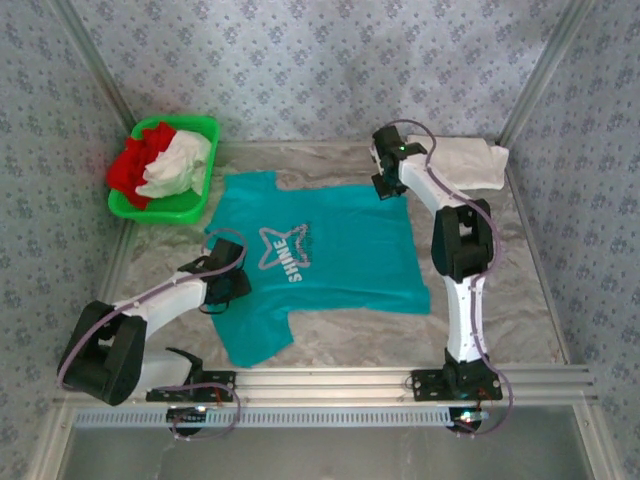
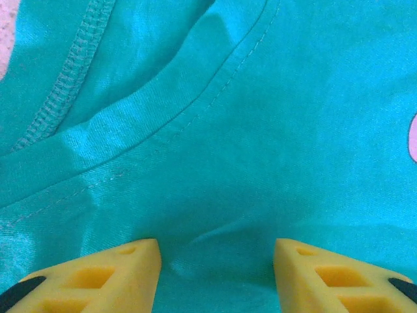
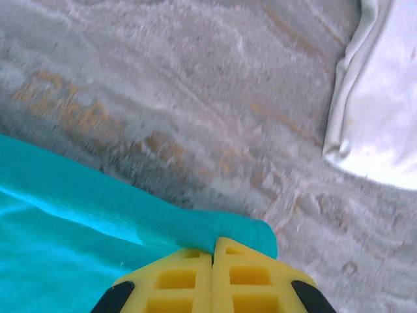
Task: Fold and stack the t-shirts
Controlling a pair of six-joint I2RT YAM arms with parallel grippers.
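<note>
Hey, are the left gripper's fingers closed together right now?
No, in the left wrist view the left gripper has its two yellow fingers standing apart over the teal t-shirt.

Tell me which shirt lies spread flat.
The teal shirt with the SHINE print. The white shirt at far right is folded; the red shirt and second white shirt lie bunched in the basket.

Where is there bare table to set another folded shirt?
Free: the near-right corner beyond the right arm, and the strip between the teal t-shirt and the near rail. Crowded: centre, the green basket back left, the white t-shirt back right.
</note>
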